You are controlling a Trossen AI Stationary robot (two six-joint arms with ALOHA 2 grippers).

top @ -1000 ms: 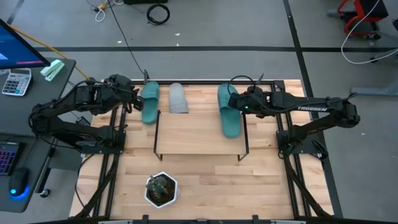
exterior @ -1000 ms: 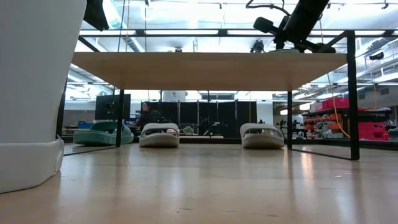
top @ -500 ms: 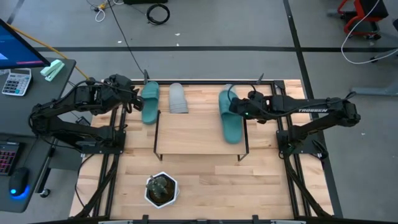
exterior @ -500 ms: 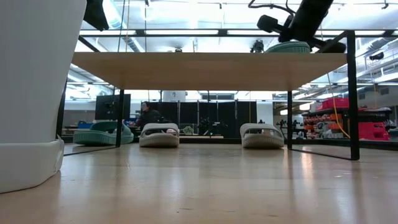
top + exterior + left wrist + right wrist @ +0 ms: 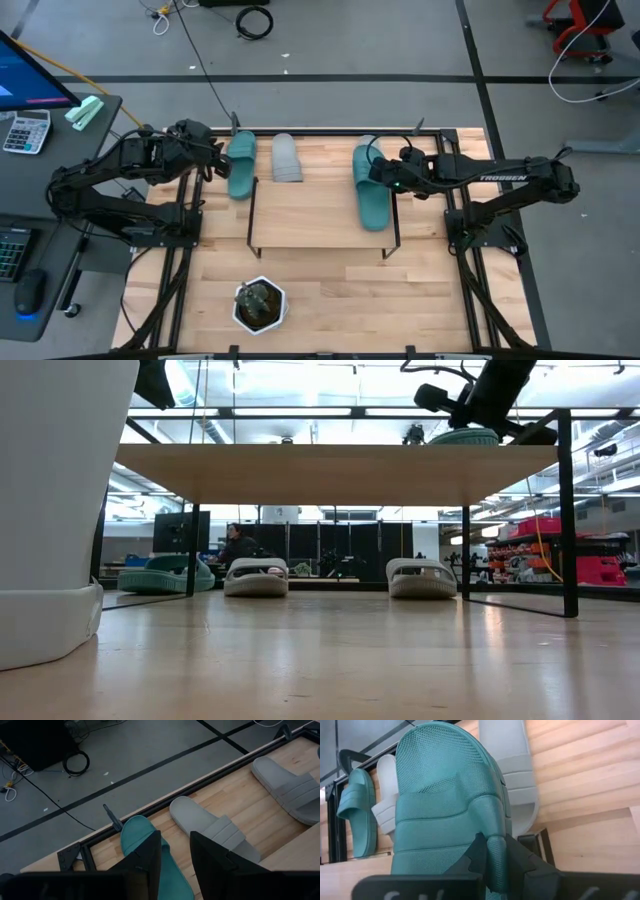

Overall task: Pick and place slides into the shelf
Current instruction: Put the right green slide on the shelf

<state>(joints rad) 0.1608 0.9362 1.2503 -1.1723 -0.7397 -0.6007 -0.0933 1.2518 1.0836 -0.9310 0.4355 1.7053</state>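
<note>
The right gripper's fingers (image 5: 517, 857) are closed on the side edge of a teal slide (image 5: 447, 800), pinching the side of its wide ribbed strap; the footbed shows a fine dotted mesh texture. In the high view the right gripper (image 5: 397, 178) sits at the right end of the shelf (image 5: 310, 215), and the held teal slide (image 5: 370, 185) lies lengthwise over that end of the light wooden board, its toe reaching past the shelf's far edge. In the low view the slide (image 5: 462, 436) shows just above the board's right end; whether it touches the board cannot be told.

The left gripper's fingers (image 5: 150, 860) are slightly apart and hold nothing; they hover over the second teal slide (image 5: 150, 852), which lies on the worktop (image 5: 330, 290) just off the shelf's far left corner (image 5: 240, 165). Beside it, behind the shelf's far edge, lies a light grey slide (image 5: 287, 158) with a ridged strap. The other grey slide (image 5: 421, 578) rests on the worktop behind the shelf's right half. A white pot (image 5: 259, 305) stands on the worktop in front of the shelf.
</note>
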